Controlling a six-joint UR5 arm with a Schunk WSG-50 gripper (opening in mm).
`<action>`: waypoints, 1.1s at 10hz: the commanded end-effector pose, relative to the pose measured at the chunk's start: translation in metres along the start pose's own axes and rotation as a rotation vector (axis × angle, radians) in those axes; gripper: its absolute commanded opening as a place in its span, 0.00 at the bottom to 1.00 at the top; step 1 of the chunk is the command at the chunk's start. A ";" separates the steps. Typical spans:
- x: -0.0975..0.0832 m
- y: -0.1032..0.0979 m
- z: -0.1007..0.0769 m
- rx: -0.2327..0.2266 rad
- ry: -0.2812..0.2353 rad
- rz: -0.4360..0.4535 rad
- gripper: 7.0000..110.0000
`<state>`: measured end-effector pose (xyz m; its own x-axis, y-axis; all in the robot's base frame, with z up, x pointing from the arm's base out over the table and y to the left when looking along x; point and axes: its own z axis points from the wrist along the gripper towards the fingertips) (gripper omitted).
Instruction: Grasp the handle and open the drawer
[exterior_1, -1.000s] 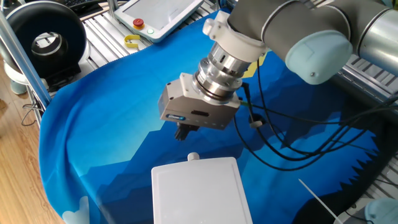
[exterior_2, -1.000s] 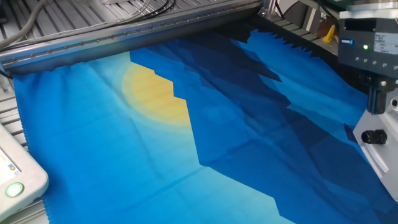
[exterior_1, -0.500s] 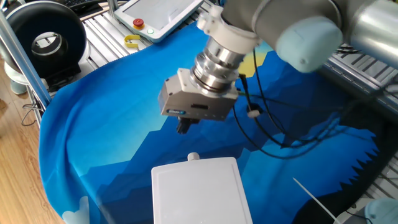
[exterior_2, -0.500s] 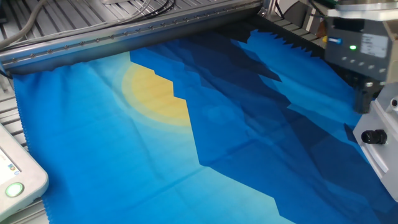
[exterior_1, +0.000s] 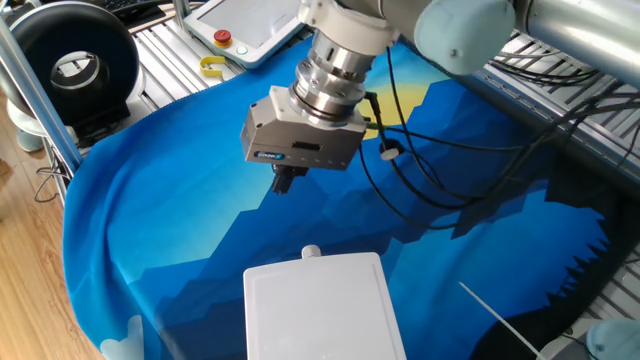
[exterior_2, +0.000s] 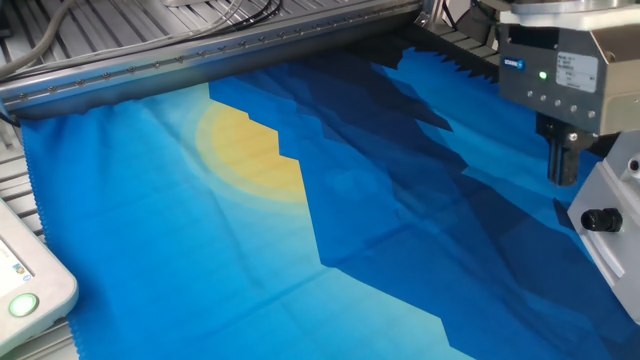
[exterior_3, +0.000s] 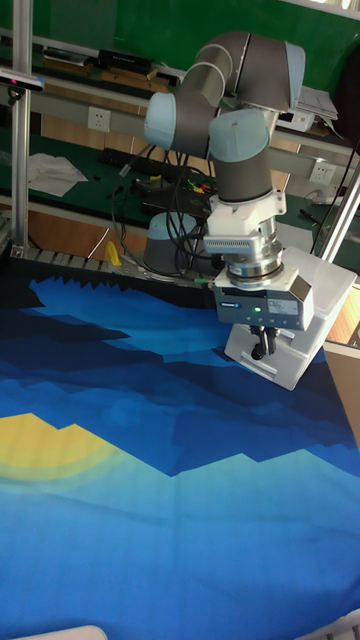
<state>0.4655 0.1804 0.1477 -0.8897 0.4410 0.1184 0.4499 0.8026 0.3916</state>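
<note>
White handle (exterior_1: 311, 252) pokes from the drawer (exterior_1: 320, 305) front, untouched. My gripper (exterior_1: 284, 182) is up and away from it, fingers together on nothing — grasp still ahead.

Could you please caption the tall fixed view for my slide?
UR5 gripper poised above the white drawer box on a blue cloth.

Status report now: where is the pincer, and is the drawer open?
Pincer above the cloth, short of the handle, holding nothing; jaws look closed. Drawer shut, handle untouched. Nothing between pincer and handle.
</note>
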 end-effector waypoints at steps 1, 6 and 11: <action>0.000 0.012 -0.004 -0.077 -0.039 -0.004 0.00; -0.005 -0.003 -0.018 -0.045 0.004 -0.033 0.00; -0.032 0.010 -0.027 0.011 0.047 -0.038 0.00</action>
<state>0.4903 0.1595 0.1602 -0.9134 0.3902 0.1156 0.4037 0.8327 0.3791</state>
